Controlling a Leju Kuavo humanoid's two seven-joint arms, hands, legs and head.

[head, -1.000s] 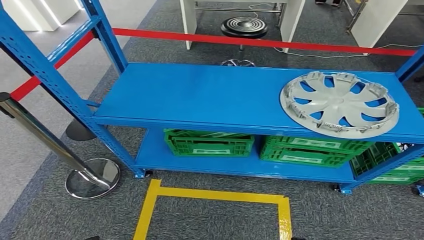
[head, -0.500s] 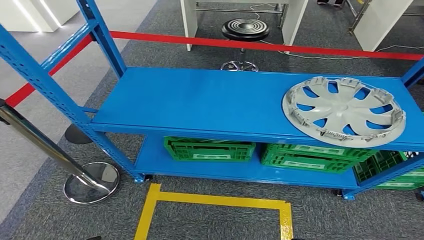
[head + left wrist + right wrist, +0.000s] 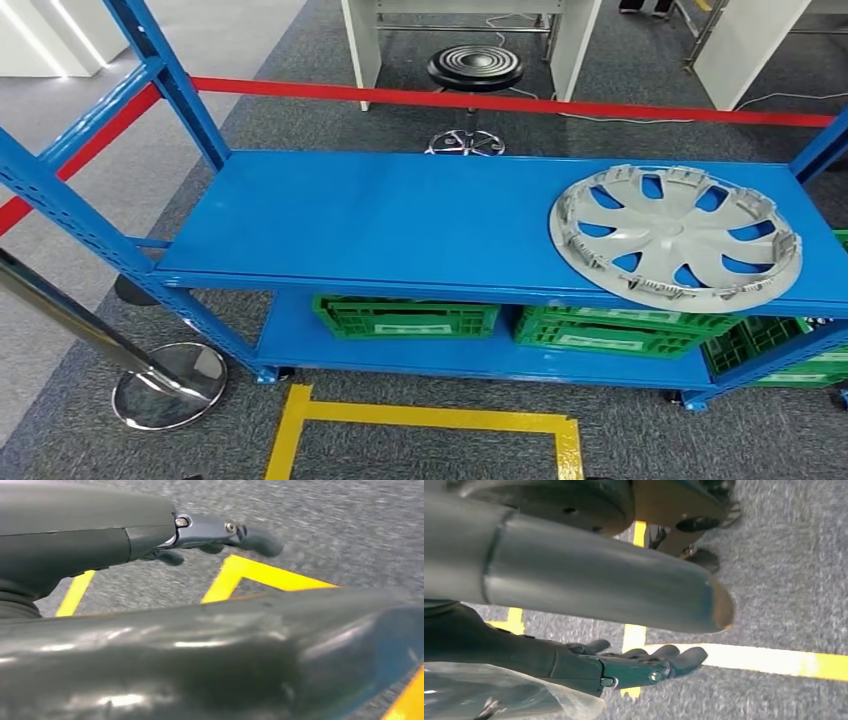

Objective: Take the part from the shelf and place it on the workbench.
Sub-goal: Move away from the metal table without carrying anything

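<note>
We see the grey wheel cover (image 3: 675, 233) lying flat, ribbed inner side up, on the right end of the blue shelf rack's (image 3: 380, 215) upper board, close to the near edge. Below it, on the lower board, sit green plastic crates (image 3: 405, 316). A red barrier belt (image 3: 500, 102) runs across behind the rack, with a black round stool (image 3: 475, 68) on the far side and a chrome stanchion (image 3: 160, 380) near left. Yellow floor tape (image 3: 420, 415) marks the grey carpet in front. Our left hand (image 3: 220, 535) hangs over the carpet, fingers loosely extended and holding nothing. Our right hand (image 3: 644, 665) likewise hangs empty, fingers slightly apart, above the yellow tape.
</note>
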